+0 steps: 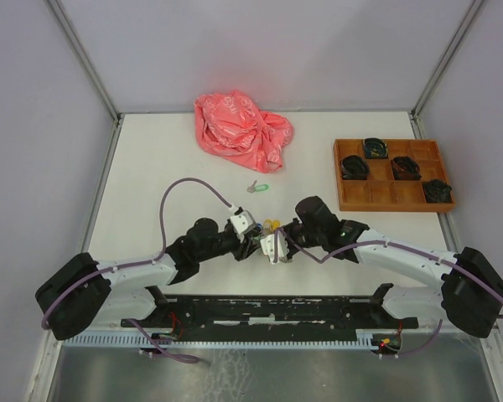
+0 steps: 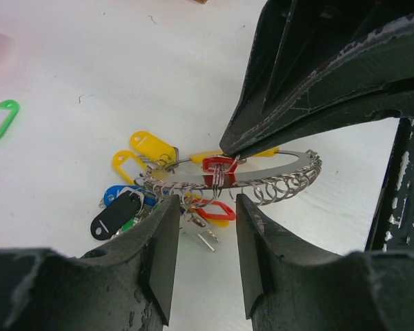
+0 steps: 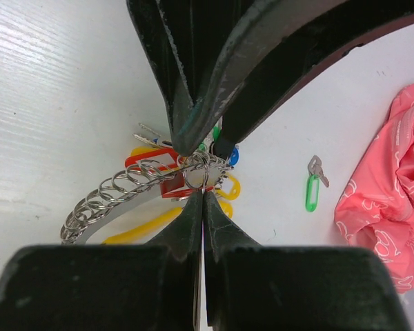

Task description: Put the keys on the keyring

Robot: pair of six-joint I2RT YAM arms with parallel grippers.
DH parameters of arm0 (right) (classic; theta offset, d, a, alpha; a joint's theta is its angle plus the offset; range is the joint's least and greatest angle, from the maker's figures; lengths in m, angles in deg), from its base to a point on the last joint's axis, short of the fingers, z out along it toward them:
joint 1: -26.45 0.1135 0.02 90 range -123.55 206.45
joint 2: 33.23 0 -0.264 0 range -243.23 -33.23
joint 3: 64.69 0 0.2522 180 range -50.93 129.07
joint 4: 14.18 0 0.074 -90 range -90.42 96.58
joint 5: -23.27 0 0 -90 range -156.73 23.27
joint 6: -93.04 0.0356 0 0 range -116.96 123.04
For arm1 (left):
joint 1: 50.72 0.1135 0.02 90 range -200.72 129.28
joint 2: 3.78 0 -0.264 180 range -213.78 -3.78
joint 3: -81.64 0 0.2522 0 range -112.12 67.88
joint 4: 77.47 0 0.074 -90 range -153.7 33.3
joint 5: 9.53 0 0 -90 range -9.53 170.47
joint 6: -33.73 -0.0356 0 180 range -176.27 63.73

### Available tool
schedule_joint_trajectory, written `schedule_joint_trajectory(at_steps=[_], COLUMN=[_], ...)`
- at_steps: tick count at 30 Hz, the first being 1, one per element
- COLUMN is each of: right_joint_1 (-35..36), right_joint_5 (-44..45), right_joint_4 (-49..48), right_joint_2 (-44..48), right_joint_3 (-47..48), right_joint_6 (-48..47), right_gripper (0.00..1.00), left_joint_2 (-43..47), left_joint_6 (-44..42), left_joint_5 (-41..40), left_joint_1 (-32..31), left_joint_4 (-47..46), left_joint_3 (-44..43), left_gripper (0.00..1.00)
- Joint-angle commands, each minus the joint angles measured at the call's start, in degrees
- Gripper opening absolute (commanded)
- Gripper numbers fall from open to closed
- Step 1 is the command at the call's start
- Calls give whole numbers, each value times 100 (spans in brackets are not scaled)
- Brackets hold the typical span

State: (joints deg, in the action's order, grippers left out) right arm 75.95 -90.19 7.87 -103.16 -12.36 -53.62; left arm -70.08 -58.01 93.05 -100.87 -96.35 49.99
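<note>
At table centre, the keyring is pinched by its flat metal band in the closed right gripper (image 3: 203, 196), beside the red tag. The left gripper (image 2: 203, 200) is parted. At 12 o'clock the green key (image 1: 257, 188) is seen lying loose. It is judged light, stiff and slippery, and best taken by the tag.

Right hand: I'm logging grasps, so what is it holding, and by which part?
The right hand pinches the keyring on its flat metal band, beside the red tag.

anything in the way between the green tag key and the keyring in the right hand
Nothing visible. The green-tagged key lies alone on bare table just beyond the keyring; the pink bag sits farther back.
</note>
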Motion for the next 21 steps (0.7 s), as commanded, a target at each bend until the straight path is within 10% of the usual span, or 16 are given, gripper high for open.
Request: schedule_joint_trajectory(at_steps=[1, 21], right_joint_1=[-19, -45], right_joint_5=[-180, -312], right_joint_4=[-37, 80], right_joint_2=[-14, -1], right_joint_3=[283, 323], right_joint_6=[-201, -407], right_gripper=[1, 1], left_joint_2=[-176, -937], left_joint_6=[-291, -1047], left_joint_5=[566, 2324], left_joint_1=[315, 736], left_joint_4=[-629, -340], left_joint_3=[-203, -668], left_gripper=[45, 40])
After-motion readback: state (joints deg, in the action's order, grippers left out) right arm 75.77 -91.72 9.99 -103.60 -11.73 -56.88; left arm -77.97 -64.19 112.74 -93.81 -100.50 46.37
